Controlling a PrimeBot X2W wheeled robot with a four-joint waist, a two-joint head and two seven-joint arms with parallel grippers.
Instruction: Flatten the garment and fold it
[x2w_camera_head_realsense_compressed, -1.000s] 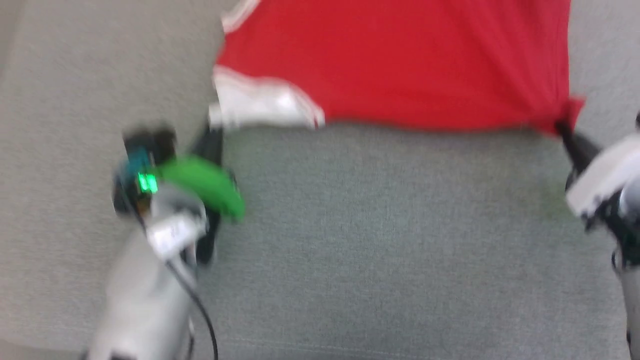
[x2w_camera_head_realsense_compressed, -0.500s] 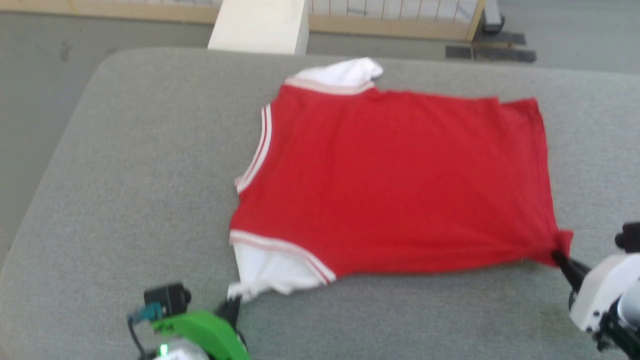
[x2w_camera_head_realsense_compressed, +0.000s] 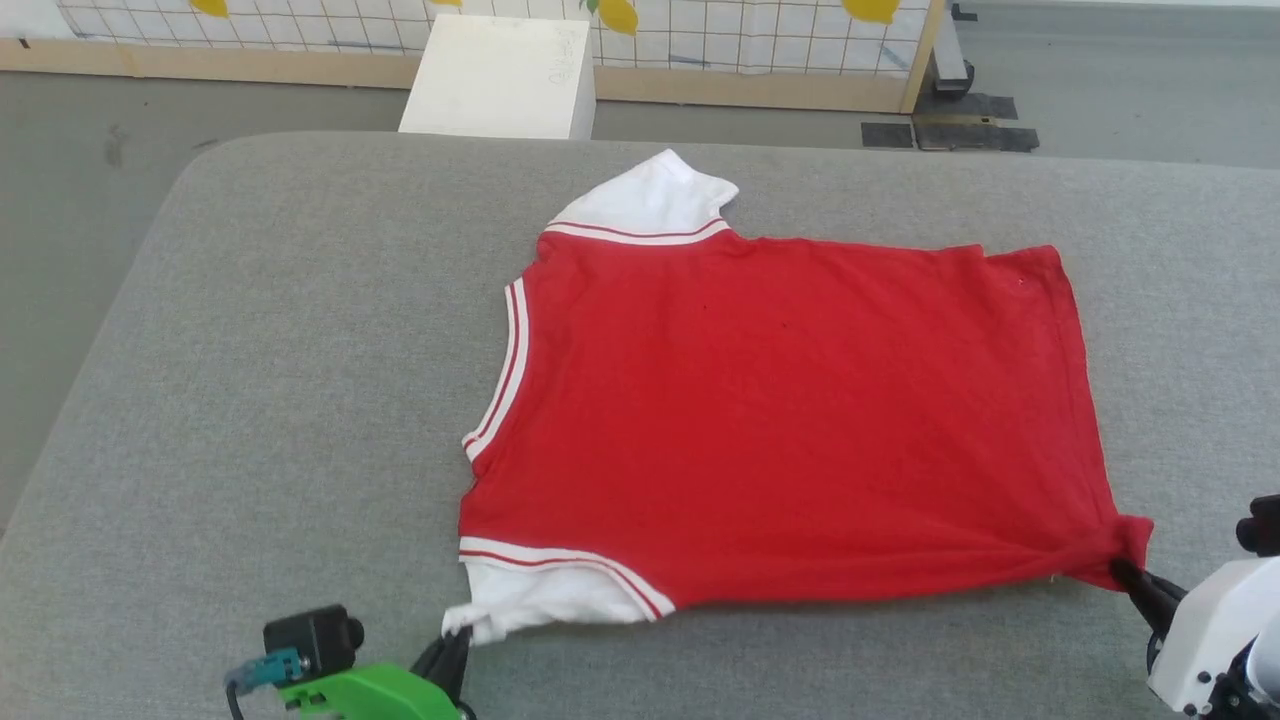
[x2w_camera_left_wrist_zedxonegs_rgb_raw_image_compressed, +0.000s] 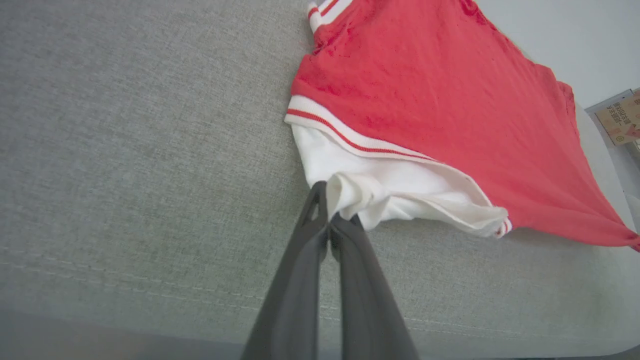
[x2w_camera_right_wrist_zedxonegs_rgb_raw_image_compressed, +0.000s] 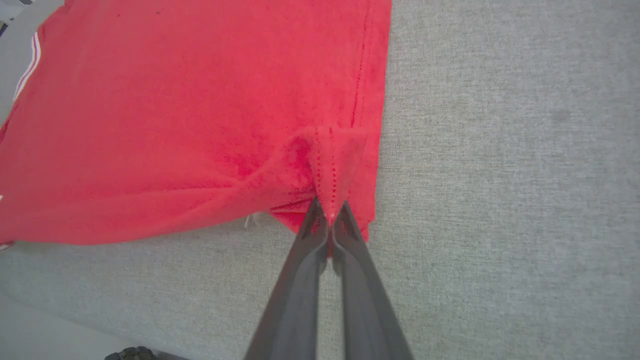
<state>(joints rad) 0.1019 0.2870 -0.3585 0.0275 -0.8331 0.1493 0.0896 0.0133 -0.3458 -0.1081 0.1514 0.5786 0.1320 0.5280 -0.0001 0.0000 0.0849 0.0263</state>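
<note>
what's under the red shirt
The shirt lies on the grey fabric surface, visible all around it. Anything else beneath is hidden by the cloth.

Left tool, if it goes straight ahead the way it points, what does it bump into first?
The white sleeve of the shirt; the left tool is shut on its edge. Past that, probably the red part, though depth is unclear.

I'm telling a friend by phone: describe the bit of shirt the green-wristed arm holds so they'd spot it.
On the grey padded table lies a red T-shirt, spread out. At its near left corner is a white sleeve whose tip the left fingers pinch shut. The other white sleeve lies free at the far edge; the right fingers grip a red hem corner.
</note>
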